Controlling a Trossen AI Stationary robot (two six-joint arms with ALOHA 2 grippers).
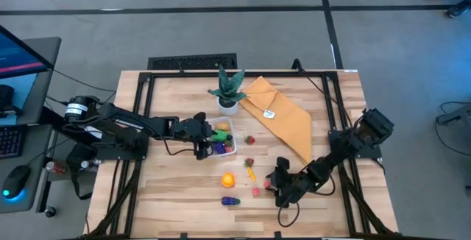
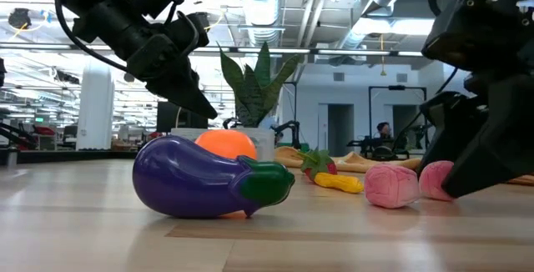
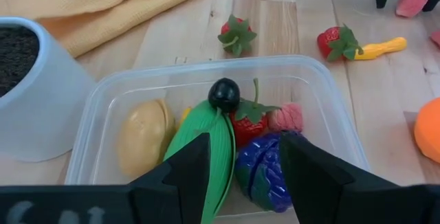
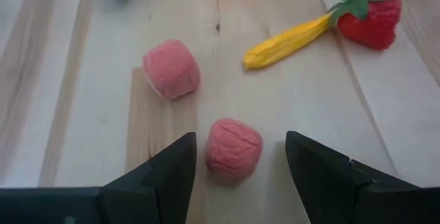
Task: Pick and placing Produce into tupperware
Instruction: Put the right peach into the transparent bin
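The tupperware [image 3: 206, 69], a clear box, sits at mid-table and holds several produce pieces: a tan one [image 3: 143, 136], a green one [image 3: 206, 141], a black one, a red strawberry, a pink one and a purple one [image 3: 265, 169]. My left gripper [image 3: 246, 162] hangs open just above the box's left side [image 1: 204, 148], and I see it touch nothing. My right gripper [image 4: 240, 155] is low over the table at the near right [image 1: 274, 185]. It is open, one finger on either side of a pink piece [image 4: 234, 148] that lies on the wood.
A second pink piece [image 4: 170, 69], a yellow piece [image 4: 285, 42] with a strawberry [image 4: 371, 18], an orange [image 1: 228, 180] and a purple eggplant [image 1: 230, 201] lie loose on the table. Another strawberry [image 1: 249, 140] lies beside the box. A potted plant [image 1: 228, 89] and a mustard cloth [image 1: 283, 115] sit at the far side.
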